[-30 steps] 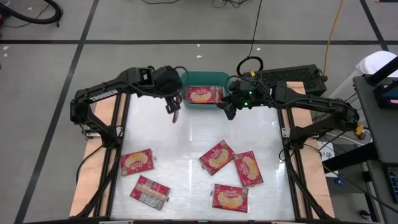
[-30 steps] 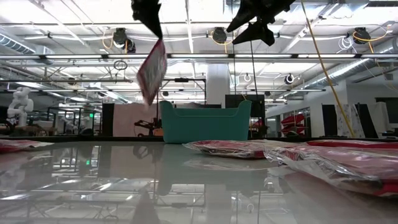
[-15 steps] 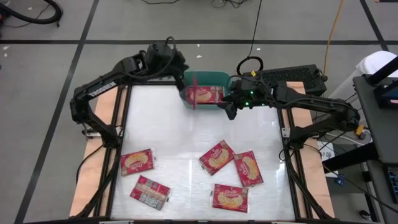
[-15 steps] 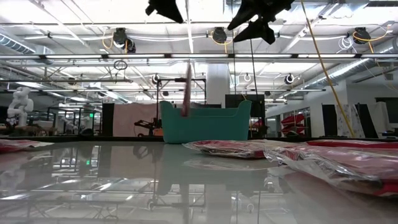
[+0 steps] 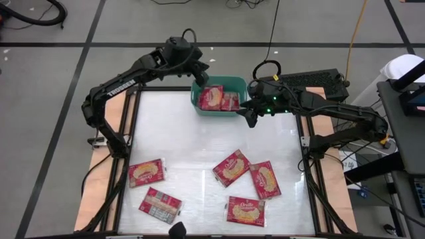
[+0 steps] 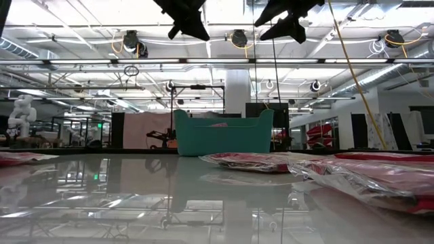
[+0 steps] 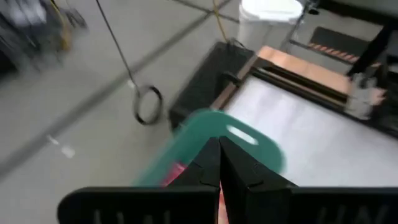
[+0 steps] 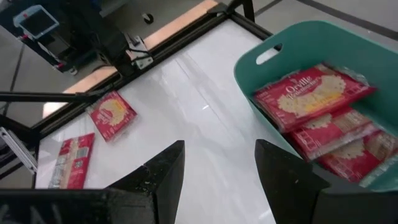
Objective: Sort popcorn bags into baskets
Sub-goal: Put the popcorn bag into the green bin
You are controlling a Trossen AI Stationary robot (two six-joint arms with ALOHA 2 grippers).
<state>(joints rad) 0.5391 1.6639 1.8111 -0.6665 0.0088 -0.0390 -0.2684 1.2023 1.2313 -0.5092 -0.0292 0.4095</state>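
Packet (image 5: 212,97) now in basket (image 5: 240,83), left claw (image 5: 201,66) pressed together, empty, right claw (image 5: 249,120) spread

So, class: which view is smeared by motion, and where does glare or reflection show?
Left wrist view: the teal basket and floor are streaked with blur. Low view: the glossy table mirrors ceiling lights. High view: pale glare on the tabletop. Right wrist view: fairly sharp, the popcorn bags readable.
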